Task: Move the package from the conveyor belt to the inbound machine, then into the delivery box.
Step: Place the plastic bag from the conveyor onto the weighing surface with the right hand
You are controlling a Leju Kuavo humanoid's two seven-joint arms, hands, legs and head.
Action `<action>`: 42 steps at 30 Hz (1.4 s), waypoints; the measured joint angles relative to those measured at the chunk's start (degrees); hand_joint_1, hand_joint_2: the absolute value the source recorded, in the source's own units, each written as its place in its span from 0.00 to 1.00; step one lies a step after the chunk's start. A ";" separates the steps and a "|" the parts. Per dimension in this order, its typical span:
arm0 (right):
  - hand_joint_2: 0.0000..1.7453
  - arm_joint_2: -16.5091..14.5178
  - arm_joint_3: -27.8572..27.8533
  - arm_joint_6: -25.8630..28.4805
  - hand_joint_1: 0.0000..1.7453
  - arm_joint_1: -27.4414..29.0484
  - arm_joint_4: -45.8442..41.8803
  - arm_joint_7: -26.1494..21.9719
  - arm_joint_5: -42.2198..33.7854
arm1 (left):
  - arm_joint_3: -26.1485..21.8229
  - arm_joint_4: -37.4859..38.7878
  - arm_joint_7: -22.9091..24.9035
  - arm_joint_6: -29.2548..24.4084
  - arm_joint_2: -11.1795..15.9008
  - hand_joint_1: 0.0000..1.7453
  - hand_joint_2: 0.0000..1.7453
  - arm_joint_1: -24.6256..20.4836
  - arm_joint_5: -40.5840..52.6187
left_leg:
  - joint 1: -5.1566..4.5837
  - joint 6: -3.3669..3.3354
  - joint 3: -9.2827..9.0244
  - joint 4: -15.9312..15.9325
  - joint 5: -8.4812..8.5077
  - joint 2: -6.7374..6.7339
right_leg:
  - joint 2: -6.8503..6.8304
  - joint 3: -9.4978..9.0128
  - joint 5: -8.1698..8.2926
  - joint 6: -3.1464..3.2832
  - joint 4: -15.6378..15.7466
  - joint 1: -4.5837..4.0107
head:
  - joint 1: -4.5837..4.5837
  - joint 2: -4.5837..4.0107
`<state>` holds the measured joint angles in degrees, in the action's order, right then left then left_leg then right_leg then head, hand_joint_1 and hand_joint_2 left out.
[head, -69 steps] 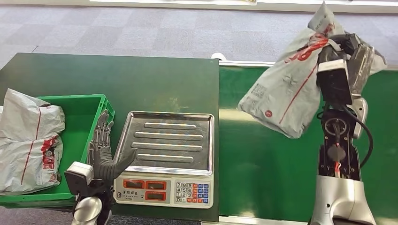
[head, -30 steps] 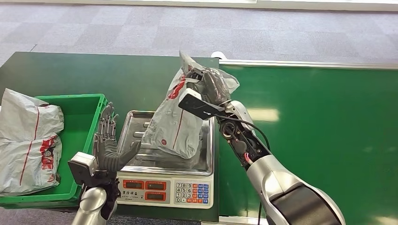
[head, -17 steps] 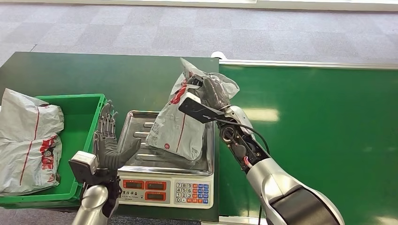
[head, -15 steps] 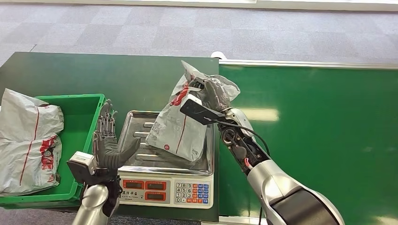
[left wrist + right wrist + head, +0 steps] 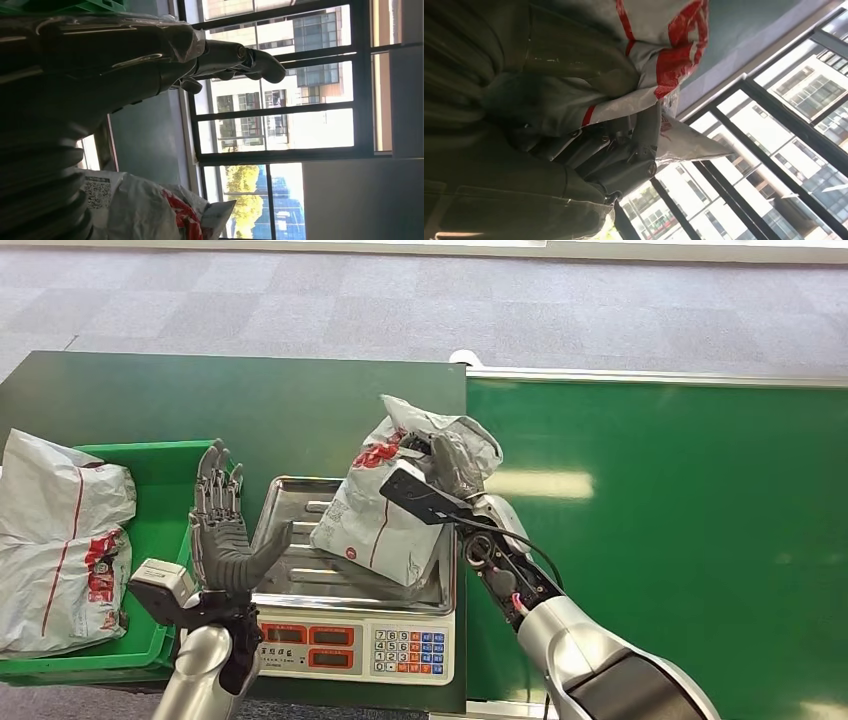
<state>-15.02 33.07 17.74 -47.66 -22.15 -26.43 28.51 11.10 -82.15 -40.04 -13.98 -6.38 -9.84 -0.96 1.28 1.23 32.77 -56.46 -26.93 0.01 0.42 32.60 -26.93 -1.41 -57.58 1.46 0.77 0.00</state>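
A grey plastic package [image 5: 385, 520] with red print leans on the steel pan of the scale [image 5: 300, 575], its lower end on the pan's right side. My right hand [image 5: 448, 452] grips the package's bunched top; the right wrist view shows my dark fingers [image 5: 624, 155] wrapped in the grey and red film [image 5: 674, 60]. My left hand [image 5: 222, 530] stands open and upright at the pan's left edge, fingers spread, holding nothing, also seen as a hand [image 5: 150, 55] in the left wrist view. The green delivery box [image 5: 165, 490] sits to the left.
Two grey packages [image 5: 60, 540] lie in the green box's left part. The scale's keypad and red displays [image 5: 350, 640] face me. The green conveyor belt [image 5: 680, 530] stretches to the right. Grey carpet lies beyond the dark green table [image 5: 200, 400].
My right arm swung the package from above the belt leftwards over the scale and lowered it onto the pan. My left hand stayed open beside the pan.
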 joint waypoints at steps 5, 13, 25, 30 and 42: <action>1.00 -1.03 0.02 -0.39 1.00 1.65 0.49 -1.50 -1.31 | -0.02 -0.84 0.00 0.13 -0.18 0.00 1.00 0.00 0.02 | 0.00 0.00 0.00 0.00 0.00 -0.03 | 0.00 0.01 0.00 0.00 0.00 0.00 | 0.01 0.00; 1.00 -1.44 -0.01 0.13 1.00 2.20 0.67 -1.95 -1.79 | -0.02 -1.18 0.00 0.52 -0.30 0.00 1.00 0.00 -0.20 | 0.00 0.00 -0.02 0.00 0.00 -0.03 | 0.01 0.00 0.00 0.00 0.00 0.00 | 0.00 0.00; 1.00 -1.49 -2.81 -5.46 1.00 2.96 0.67 -4.82 -8.46 | -0.06 -1.32 0.00 1.48 -1.02 0.00 1.00 -0.29 -0.66 | 0.00 0.00 -0.02 0.00 0.00 -0.04 | 0.01 0.00 0.00 0.00 0.00 0.00 | 0.00 0.00; 1.00 -1.51 -3.03 -7.60 1.00 2.97 0.67 -4.27 -9.19 | -0.07 -1.32 0.00 1.45 -1.08 0.00 1.00 -0.31 -0.67 | 0.00 0.00 -0.02 0.00 0.00 -0.04 | 0.01 0.00 0.00 0.00 0.00 0.00 | -0.01 0.00; 1.00 -2.73 -7.76 -28.09 1.00 2.96 0.56 0.32 -21.44 | -0.24 -1.26 0.00 0.80 -1.16 0.00 1.00 -0.31 -0.95 | 0.00 0.00 -0.05 0.00 0.00 -0.11 | 0.06 -0.01 0.00 0.01 0.00 0.00 | -0.01 0.00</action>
<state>-17.74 25.31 -10.35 -44.70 -21.59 -26.10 7.07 10.87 -83.41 -40.04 -13.19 -7.54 -10.15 -1.90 1.28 1.23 32.72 -56.45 -26.94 -0.10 0.48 32.59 -26.93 -1.40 -57.58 1.46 0.77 0.00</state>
